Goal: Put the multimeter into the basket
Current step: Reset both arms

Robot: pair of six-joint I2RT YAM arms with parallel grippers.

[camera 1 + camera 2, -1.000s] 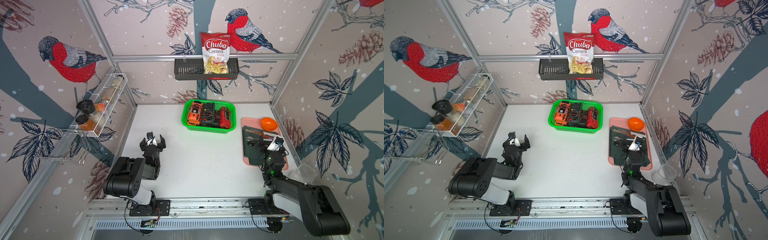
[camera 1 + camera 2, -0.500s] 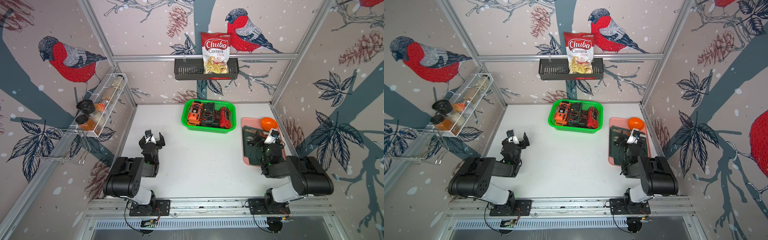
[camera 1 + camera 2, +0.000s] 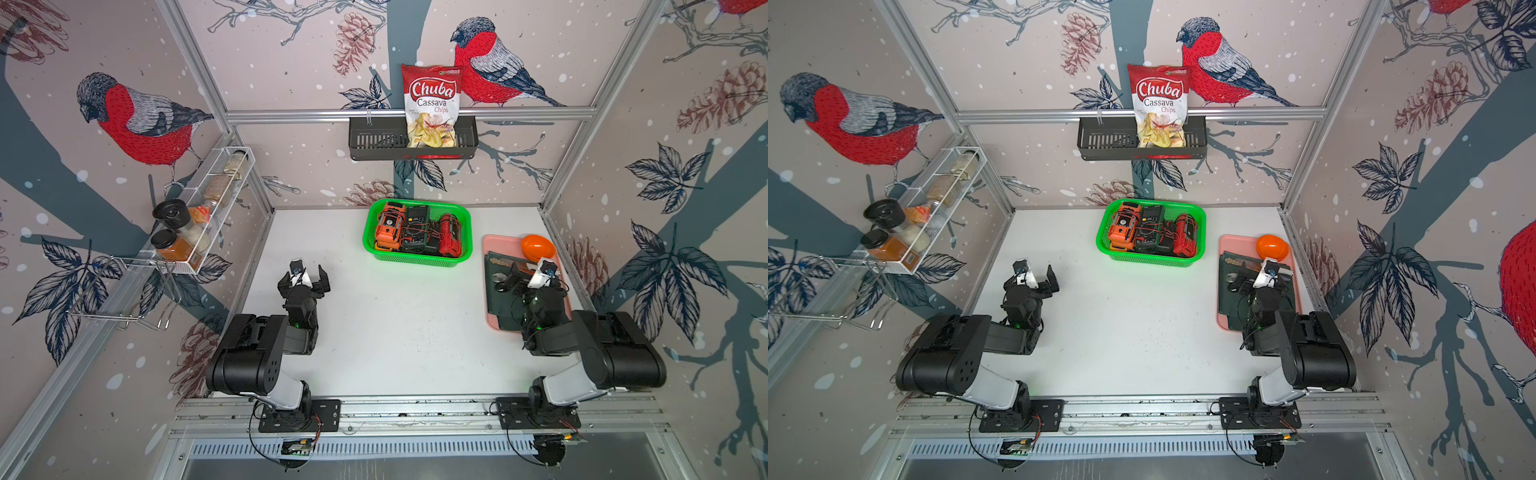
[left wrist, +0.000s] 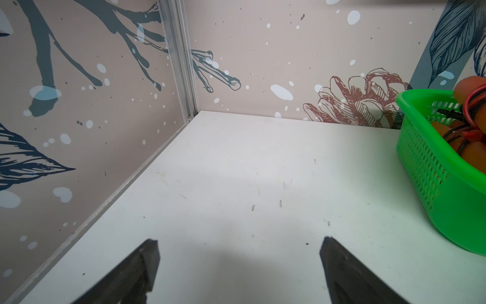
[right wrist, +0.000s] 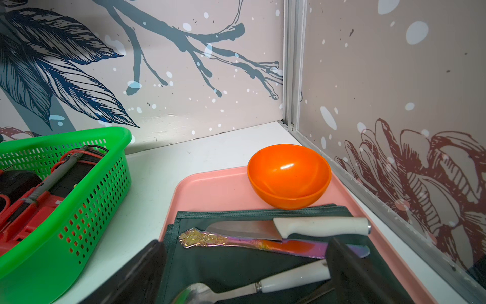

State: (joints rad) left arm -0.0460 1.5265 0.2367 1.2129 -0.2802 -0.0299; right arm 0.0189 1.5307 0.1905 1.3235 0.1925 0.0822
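The green basket (image 3: 415,261) stands at the back middle of the white table, seen in both top views (image 3: 1150,261). Three multimeters lie inside it with their leads: an orange one (image 3: 388,232), a black one (image 3: 415,226) and a red one (image 3: 451,235). My left gripper (image 3: 305,276) hovers low over bare table at the left, open and holding nothing (image 4: 239,240); the basket's wall (image 4: 431,168) is off to its side. My right gripper (image 3: 528,278) is open above the cutlery on the pink tray, holding nothing (image 5: 244,242), with the basket (image 5: 79,210) beside it.
A pink tray (image 3: 498,245) at the right carries an orange bowl (image 3: 538,247) and a dark green cloth (image 5: 236,265) with two knives and a spoon. On the back wall, a black rack holds a chips bag (image 3: 432,104). A white wire rack (image 3: 199,216) with spice jars hangs left.
The right arm has folded up over its base while its gripper stayed open above the tray, shifting slightly toward the back. The left gripper hardly moved, still open.
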